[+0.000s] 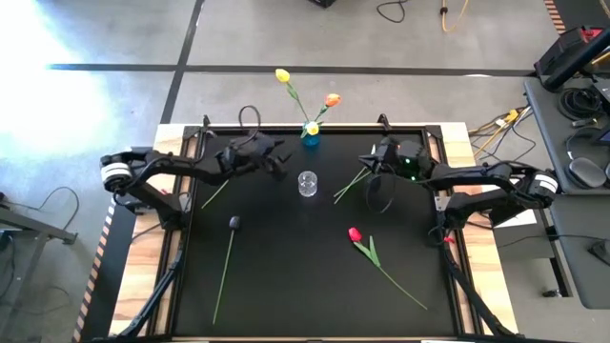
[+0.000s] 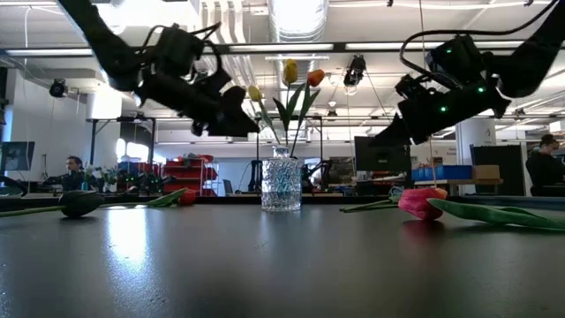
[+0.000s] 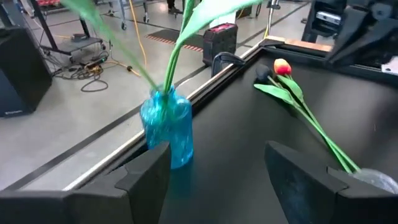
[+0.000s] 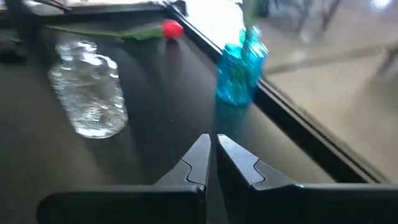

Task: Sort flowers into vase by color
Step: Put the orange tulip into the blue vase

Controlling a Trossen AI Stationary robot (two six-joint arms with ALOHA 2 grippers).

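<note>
High view: red tulip [image 1: 355, 233] lies near shut right gripper [image 1: 368, 158], apart.

Black table [image 1: 286, 286] carries blue vase [image 1: 311, 136], clear vase [image 1: 307, 183], loose tulips [image 1: 360, 239]

Two vases are sitting mid-table: one [image 1: 311, 136] at the far edge (holding three flowers [image 1: 303, 98]), one [image 1: 307, 183] nearer you. Loose flowers [image 1: 386, 269] are lying either side.

Two vases [image 1: 307, 184]; eight tulips [image 1: 355, 233]; two grippers [image 1: 279, 164].
</note>
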